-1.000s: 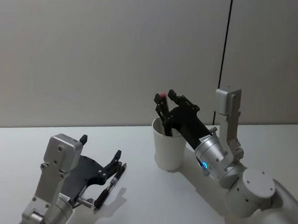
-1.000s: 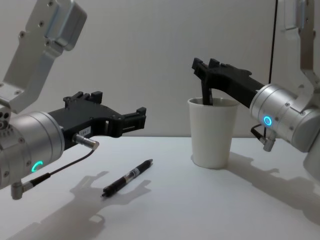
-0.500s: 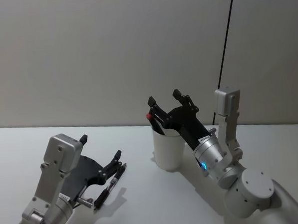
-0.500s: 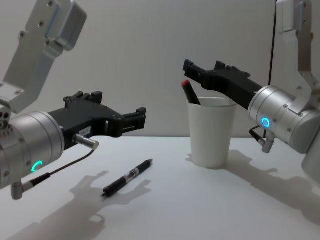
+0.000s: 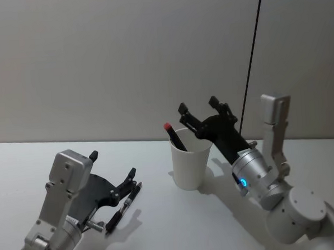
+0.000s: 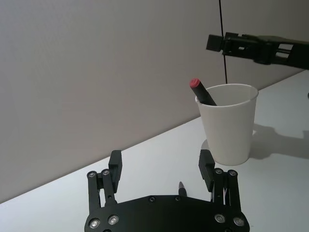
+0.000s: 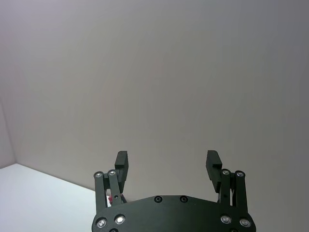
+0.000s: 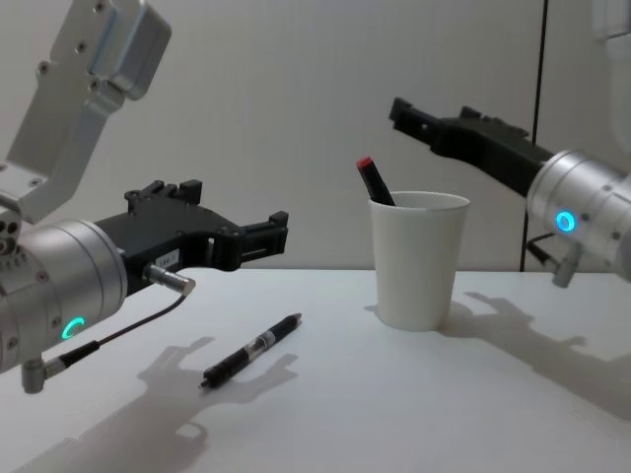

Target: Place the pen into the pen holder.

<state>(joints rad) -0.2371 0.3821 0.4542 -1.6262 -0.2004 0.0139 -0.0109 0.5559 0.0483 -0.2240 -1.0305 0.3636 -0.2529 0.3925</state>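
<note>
Right gripper (image 5: 198,104) spread wide, empty, held just above the cup (image 5: 189,166), a plain white tapered paper one, black red-capped pen (image 5: 173,137) leaned inside it below that gripper, left gripper (image 6: 161,158) wide open, empty, hovered over a second black pen (image 8: 251,351).

A plain white table (image 5: 161,220) spreads across the lower part of the head view, smooth and matte, and meets a bare grey wall (image 5: 96,61) along a straight back edge. A thin black line (image 5: 254,53) runs down that wall right of centre (cable or panel seam, it cannot be told). It slants in the head view and stands upright in the chest view, and it also shows at the top of the left wrist view. Soft grey shadows (image 8: 177,357) lie on the tabletop. In the right wrist view a white corner of the table meets the wall.
</note>
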